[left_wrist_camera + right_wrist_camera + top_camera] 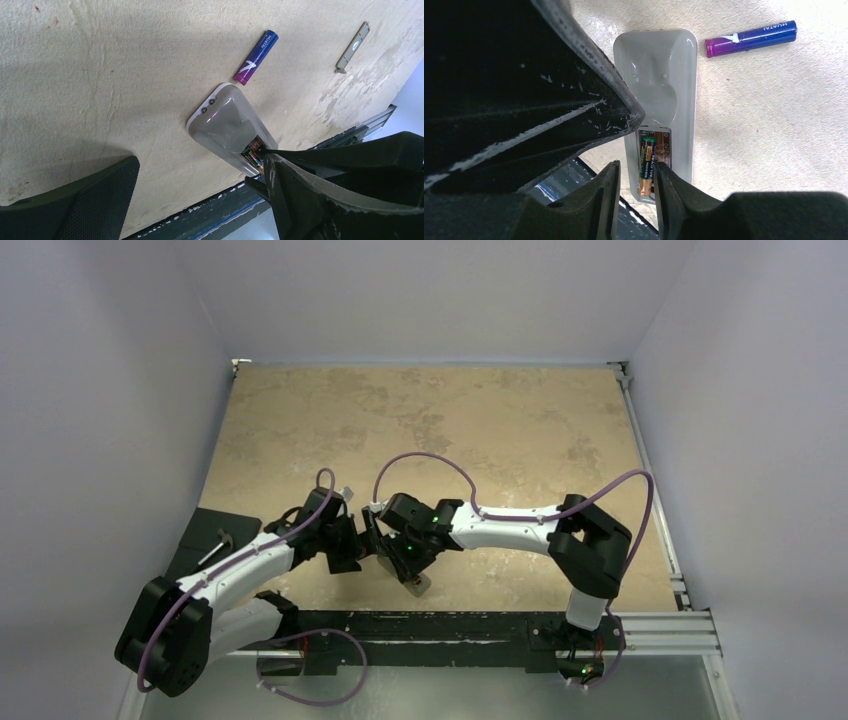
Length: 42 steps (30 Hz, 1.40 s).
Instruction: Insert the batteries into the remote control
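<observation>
The remote control point(664, 75) lies grey back up near the table's front edge, its battery recess uncovered. It also shows in the left wrist view point(225, 125) and partly under the grippers in the top view point(418, 585). The dark brown battery point(646, 165) with the gold end lies in the recess point(252, 150). The purple-blue battery point(751, 38) lies loose on the table beside the remote's far end point(256, 57). My right gripper point(636, 165) hovers over the recess, jaws slightly apart around the brown battery. My left gripper point(200, 165) is wide open, one fingertip point(267, 155) at the recess edge.
The small flat grey cover piece point(353, 47) lies on the table beyond the purple-blue battery. A black rail point(430, 625) runs along the near table edge just in front of the remote. A black plate point(215, 535) sits at the left edge. Both arms crowd together at the front middle.
</observation>
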Motion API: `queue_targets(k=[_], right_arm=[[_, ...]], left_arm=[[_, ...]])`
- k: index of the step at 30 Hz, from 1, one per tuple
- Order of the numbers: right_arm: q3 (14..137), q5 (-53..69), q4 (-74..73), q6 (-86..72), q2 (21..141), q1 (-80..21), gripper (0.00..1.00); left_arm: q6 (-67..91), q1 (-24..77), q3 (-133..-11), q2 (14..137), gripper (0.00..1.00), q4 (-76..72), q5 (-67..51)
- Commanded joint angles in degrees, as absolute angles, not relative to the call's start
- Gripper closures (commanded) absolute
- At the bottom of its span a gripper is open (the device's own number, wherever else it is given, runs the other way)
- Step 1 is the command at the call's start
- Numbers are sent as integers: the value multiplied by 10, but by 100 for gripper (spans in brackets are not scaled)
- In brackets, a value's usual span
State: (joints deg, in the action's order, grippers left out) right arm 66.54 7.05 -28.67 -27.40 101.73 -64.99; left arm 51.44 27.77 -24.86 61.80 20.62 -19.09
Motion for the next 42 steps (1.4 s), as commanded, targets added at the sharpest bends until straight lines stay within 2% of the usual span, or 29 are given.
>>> queue_targets(k=[1, 25, 34, 42], right_arm=[[689, 74, -279, -267, 1017, -656, 62], [694, 49, -287, -272, 1000, -657, 62], [683, 22, -292, -288, 949, -658, 62], [624, 11, -289, -313, 885, -658, 62]], left_arm=[[512, 277, -247, 611, 5, 191, -197], [507, 277, -252, 616, 5, 190, -194], [474, 277, -281, 631, 5, 205, -162], [436, 276, -306, 662, 13, 188, -147]])
